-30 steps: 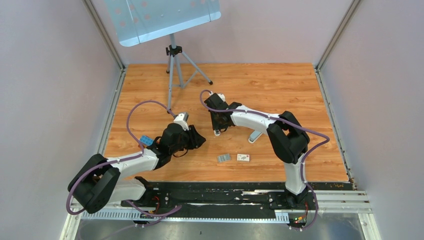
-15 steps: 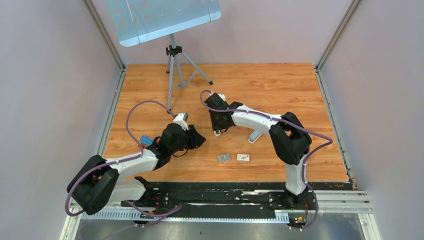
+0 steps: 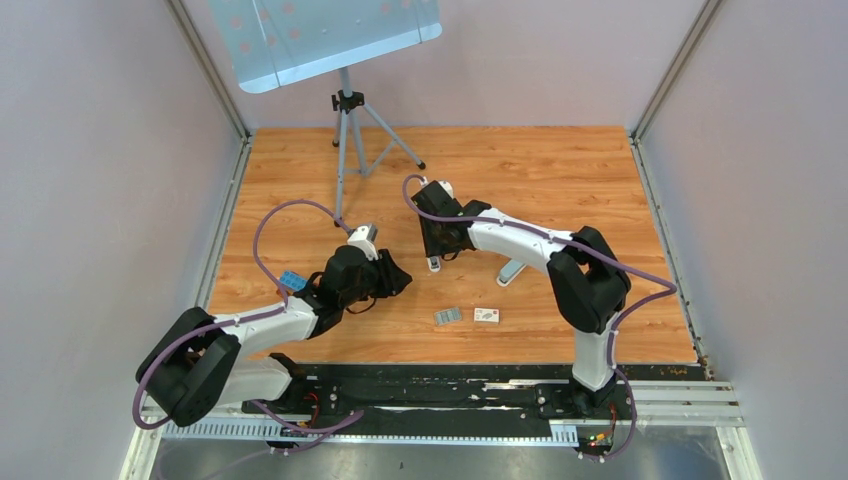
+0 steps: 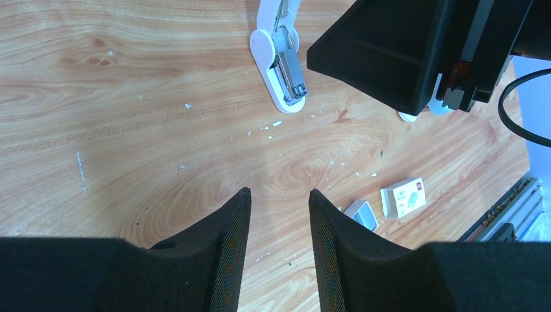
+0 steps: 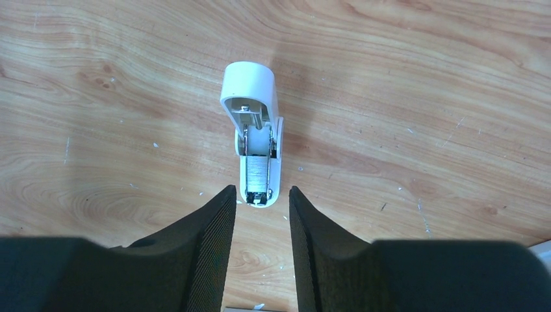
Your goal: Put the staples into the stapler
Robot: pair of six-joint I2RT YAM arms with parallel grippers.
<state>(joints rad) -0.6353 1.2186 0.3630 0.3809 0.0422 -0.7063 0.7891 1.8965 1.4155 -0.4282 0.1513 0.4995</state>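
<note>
Here the white stapler lies flipped open on the wooden surface, its metal channel facing up. The right claw hangs over the stapler's channel end, released, its fingers on either side of that tip with a thin gap at each side. The left claw is near the stapler, likewise released and grasping nothing. The staples lie flat on the surface, nearer the arm bases than the stapler and apart from it. A small white box sits just beside them.
</note>
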